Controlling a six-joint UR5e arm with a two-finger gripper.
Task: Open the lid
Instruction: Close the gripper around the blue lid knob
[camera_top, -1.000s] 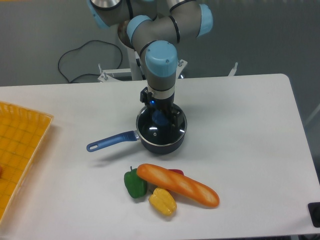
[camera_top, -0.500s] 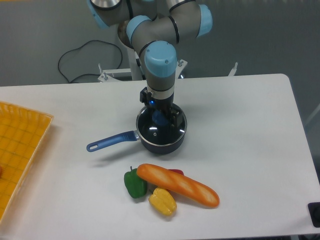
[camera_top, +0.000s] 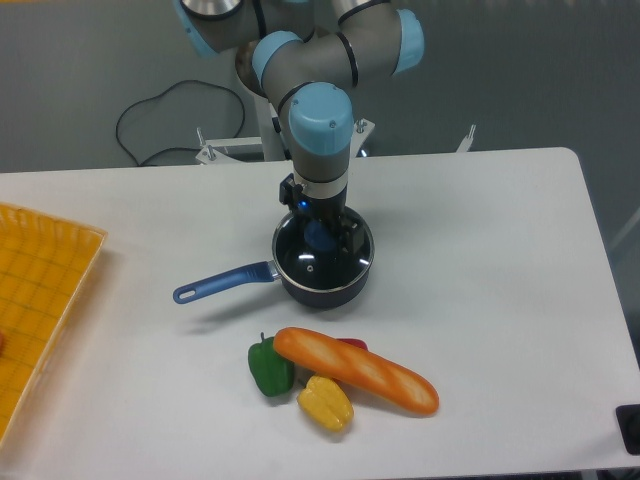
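Observation:
The lid (camera_top: 318, 262) is clear glass with a thin metal rim, and it lies flat on the dark blue saucepan (camera_top: 322, 288) in the middle of the table. Its blue knob (camera_top: 319, 236) shows between the dark fingers of my gripper (camera_top: 322, 233), which reaches straight down onto the lid's centre. The fingers stand on either side of the knob. Whether they press on it is too small and dark to tell. The pan's blue handle (camera_top: 222, 283) points left.
A long bread loaf (camera_top: 357, 370), a green pepper (camera_top: 269, 367) and a yellow pepper (camera_top: 325, 402) lie just in front of the pan. An orange tray (camera_top: 35, 300) lies at the left edge of the table. A black cable (camera_top: 160, 125) loops behind the table.

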